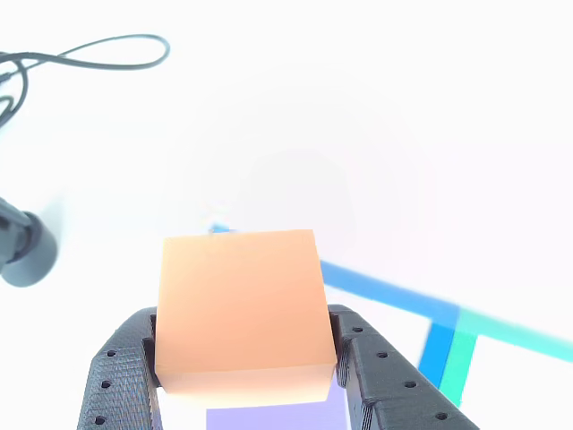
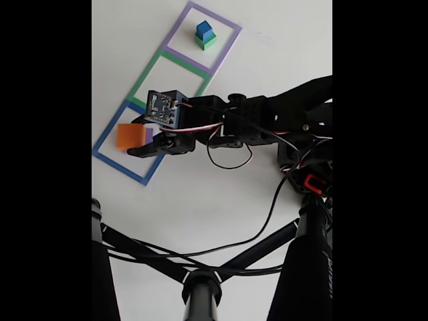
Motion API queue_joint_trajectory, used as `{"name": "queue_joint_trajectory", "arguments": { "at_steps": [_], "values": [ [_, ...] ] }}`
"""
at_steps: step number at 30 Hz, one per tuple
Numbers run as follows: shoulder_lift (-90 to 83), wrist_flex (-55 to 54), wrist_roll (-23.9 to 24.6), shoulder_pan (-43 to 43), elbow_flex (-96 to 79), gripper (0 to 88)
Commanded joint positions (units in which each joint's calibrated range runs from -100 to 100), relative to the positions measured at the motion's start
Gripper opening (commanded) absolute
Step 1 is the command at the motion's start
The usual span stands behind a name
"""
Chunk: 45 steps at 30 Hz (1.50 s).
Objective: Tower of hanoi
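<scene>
The white tabletop (image 2: 221,194) carries a strip of three taped square outlines running from its far edge toward the left edge in the fixed view. The arm (image 2: 267,124) reaches across the middle of the tabletop from the right, and a dark tripod (image 2: 200,287) stands at the near edge.

The purple outline (image 2: 204,37) at the far end holds a small blue cube (image 2: 203,29) sitting on a green block (image 2: 206,42). The green outline (image 2: 170,80) in the middle has nothing standing in it. The blue outline (image 2: 110,157), nearest the left edge, holds the purple slab (image 2: 149,134), of which little more than a sliver shows beside the orange block (image 2: 126,136).

The gripper (image 2: 137,142) is clamped on the orange block: in the other view both black fingers (image 1: 372,367) press against its side faces, with the purple slab (image 1: 277,417) directly beneath it. Whether the block rests on the slab or hangs just above it cannot be told.

If the step in hand is moving the orange block off the slab, it probably calls for a straight lift, so the foam does not drag the slab, then a carry to the green outline and a level set-down.

The fixed view gives the whole layout and the far stack; the other view gives the grip itself, plus a looped cable (image 1: 98,54) at the top left.
</scene>
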State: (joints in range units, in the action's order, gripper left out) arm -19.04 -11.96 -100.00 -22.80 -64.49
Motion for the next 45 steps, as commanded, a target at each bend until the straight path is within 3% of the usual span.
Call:
{"name": "queue_joint_trajectory", "arguments": {
  "at_steps": [1, 19, 45],
  "values": [
    [3.7, -7.3, 0.0, 1.1, 0.1, 11.5],
    [13.9, -22.1, 0.0, 0.7, -3.8, 11.5],
    [21.3, -29.2, 0.0, 2.4, -4.0, 13.5]
  ]
}}
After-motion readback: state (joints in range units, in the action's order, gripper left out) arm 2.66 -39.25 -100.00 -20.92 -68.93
